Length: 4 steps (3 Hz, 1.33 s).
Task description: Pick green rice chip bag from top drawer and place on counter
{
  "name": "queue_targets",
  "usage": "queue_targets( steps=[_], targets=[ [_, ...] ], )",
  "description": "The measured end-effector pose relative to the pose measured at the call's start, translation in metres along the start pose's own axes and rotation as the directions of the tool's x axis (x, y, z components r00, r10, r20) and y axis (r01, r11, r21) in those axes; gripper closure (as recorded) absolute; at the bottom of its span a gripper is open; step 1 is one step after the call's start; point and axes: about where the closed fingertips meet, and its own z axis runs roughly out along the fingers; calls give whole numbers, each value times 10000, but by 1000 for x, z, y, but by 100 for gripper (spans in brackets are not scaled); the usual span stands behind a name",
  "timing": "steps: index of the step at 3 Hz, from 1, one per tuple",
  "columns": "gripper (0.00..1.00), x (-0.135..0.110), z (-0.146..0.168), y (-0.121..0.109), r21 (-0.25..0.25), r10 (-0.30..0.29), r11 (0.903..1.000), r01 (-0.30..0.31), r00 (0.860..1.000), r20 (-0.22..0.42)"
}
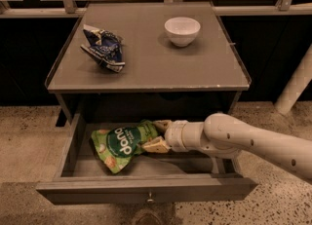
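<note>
Camera view: grasp stage, bag not yet out.
Green rice chip bag [122, 141] lies flat in open top drawer [146, 190], left-centre. Gripper [156, 135] at its right end, claw half open, fingers [156, 145] either side of bag edge, not pinched. Lift + place on counter [146, 65] left to do. Count: 1 green bag, 1 blue-white bag [103, 48], 1 bowl [182, 30], 1 knob [150, 200].

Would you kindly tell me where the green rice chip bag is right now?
In the camera view, the green rice chip bag lies in the open top drawer, left of centre, with the gripper at its right edge.
</note>
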Motion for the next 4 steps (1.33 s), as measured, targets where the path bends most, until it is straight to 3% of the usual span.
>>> queue_targets(
  steps=[2, 3, 4],
  targets=[
    [88, 0, 0, 0, -1, 0, 10000, 0, 10000, 0],
    [100, 0, 0, 0, -1, 0, 10000, 0, 10000, 0],
    [100, 0, 0, 0, -2, 0, 10000, 0, 10000, 0]
  ],
)
